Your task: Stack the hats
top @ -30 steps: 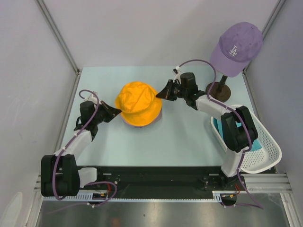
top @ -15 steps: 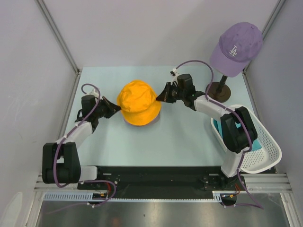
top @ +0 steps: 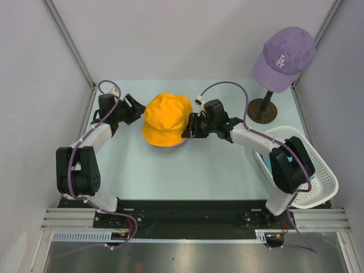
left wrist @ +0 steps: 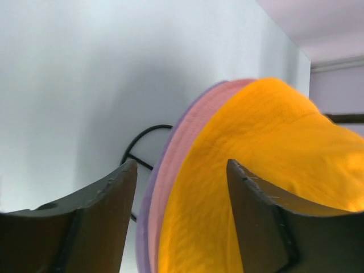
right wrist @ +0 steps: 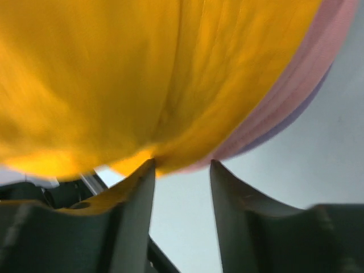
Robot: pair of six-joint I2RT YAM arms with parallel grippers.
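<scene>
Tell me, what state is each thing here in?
orange hat, atop the stack.
pink hat, under the orange one.
lavender hat, bottom of the stack.
teal hat, in the basket, unstacked.
purple cap, on its stand.
left fingers, open.
right fingers, open at orange brim.

Under the orange hat (top: 165,119), the pink hat (left wrist: 179,156) and the lavender hat (left wrist: 142,227) show only as 2 thin brim edges; both crowns are fully covered. In the right wrist view the orange fabric is blurred and cut off by the top edge. In the left wrist view it runs past the right and bottom edges.
</scene>
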